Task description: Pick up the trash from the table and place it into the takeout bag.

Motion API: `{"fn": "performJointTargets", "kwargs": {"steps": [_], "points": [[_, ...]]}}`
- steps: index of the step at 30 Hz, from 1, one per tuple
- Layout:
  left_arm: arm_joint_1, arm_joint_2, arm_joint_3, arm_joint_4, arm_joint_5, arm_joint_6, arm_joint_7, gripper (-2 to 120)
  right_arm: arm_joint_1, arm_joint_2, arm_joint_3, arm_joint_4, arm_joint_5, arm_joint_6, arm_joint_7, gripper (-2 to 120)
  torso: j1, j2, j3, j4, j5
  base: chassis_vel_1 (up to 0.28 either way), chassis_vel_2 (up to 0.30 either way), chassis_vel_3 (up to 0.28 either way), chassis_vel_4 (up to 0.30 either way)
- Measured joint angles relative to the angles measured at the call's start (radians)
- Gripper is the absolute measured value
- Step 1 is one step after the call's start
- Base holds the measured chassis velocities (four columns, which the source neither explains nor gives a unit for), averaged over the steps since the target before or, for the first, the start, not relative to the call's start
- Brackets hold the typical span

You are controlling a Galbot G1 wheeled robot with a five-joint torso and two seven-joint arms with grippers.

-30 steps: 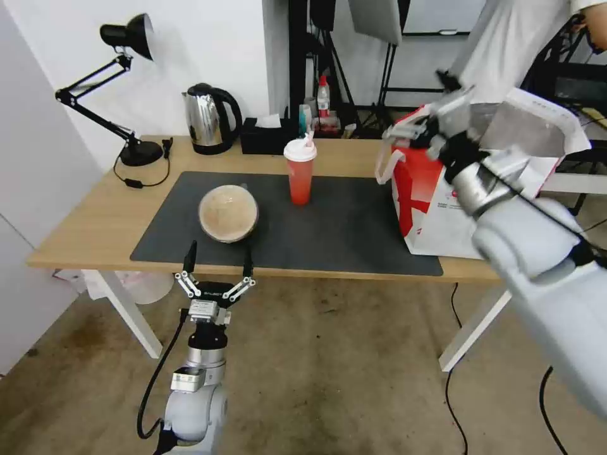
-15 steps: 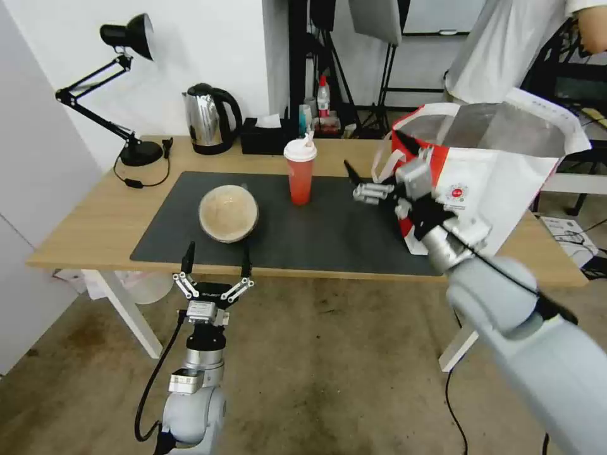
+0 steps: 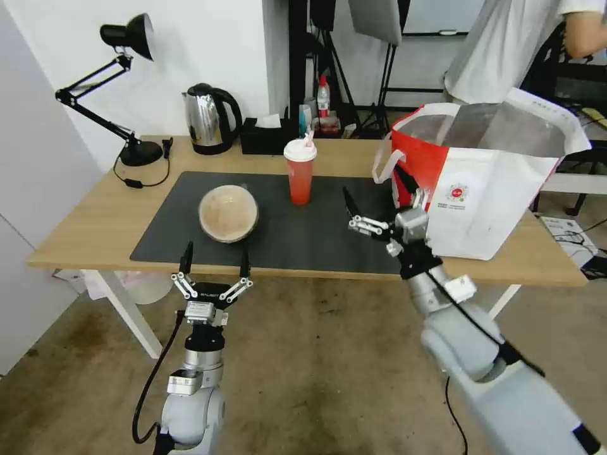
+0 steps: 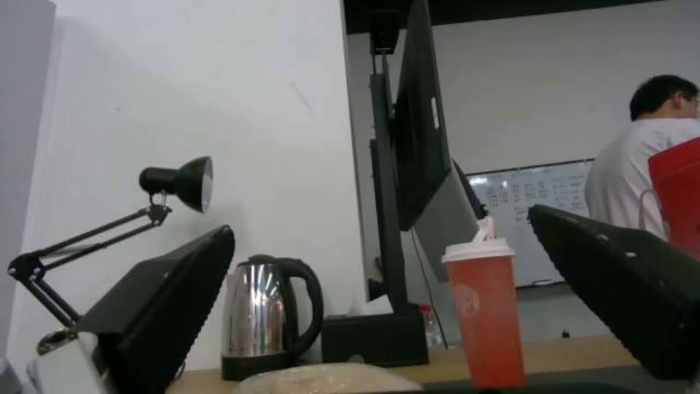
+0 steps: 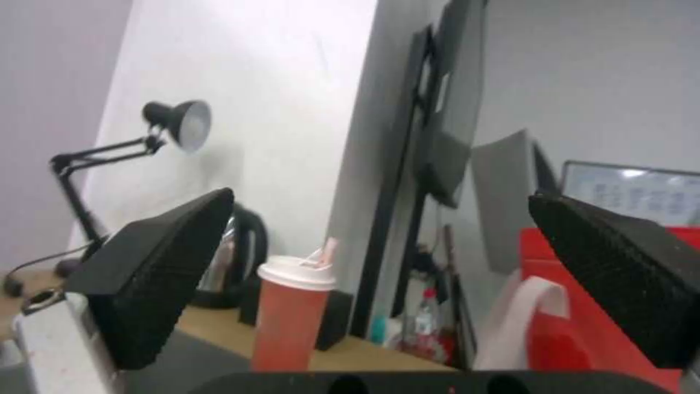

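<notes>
Table [image 3: 95,234], one, with dark mat: one beige bowl [image 3: 228,213] at mat's left; one red cup [image 3: 300,172], lidded, with straw, upright behind it; one takeout bag [image 3: 487,189] at right end, mouth open. Left gripper [image 3: 214,259], jaws spread, empty, before the bowl. Right gripper [image 3: 378,199], jaws spread, empty, beside the bag.

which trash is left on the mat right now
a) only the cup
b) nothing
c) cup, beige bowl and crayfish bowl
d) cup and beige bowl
d: the red cup and the beige bowl both stand on the dark mat, with no crayfish bowl there.
</notes>
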Motion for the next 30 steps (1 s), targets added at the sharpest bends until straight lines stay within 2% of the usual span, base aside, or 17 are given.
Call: {"fn": "performJointTargets", "kwargs": {"steps": [1,5,10,22,30], "points": [[0.000,0.000,0.000,0.000,0.000,0.000,0.000,100,0.000,0.000,0.000,0.000,0.000,0.000,0.000,100,0.000,0.000,0.000,0.0000,0.0000,0.000,0.000,0.000,0.000],[-0.005,0.000,0.000,-0.001,-0.001,0.002,0.000,100,-0.070,0.054,0.014,-0.035,-0.111,0.147,0.041,100,0.000,0.000,0.000,0.0000,0.0001,0.000,0.000,0.000,0.000],[-0.011,0.000,0.001,-0.003,-0.002,0.005,0.000,100,-0.115,0.092,0.028,-0.052,-0.195,0.227,0.085,100,0.000,0.000,0.000,0.0001,0.0000,0.000,0.000,0.000,0.000],[0.006,0.000,0.001,-0.030,-0.004,0.008,0.000,100,-0.203,0.153,0.047,-0.030,-0.257,0.252,0.105,100,0.000,0.000,0.000,0.0001,0.0000,0.000,0.000,0.000,0.000],[0.045,0.000,-0.003,-0.082,-0.020,0.037,0.000,100,-0.286,0.202,0.066,-0.008,-0.284,0.256,0.105,100,0.000,0.000,0.000,0.0001,0.0001,0.000,0.000,0.000,0.000]]}}
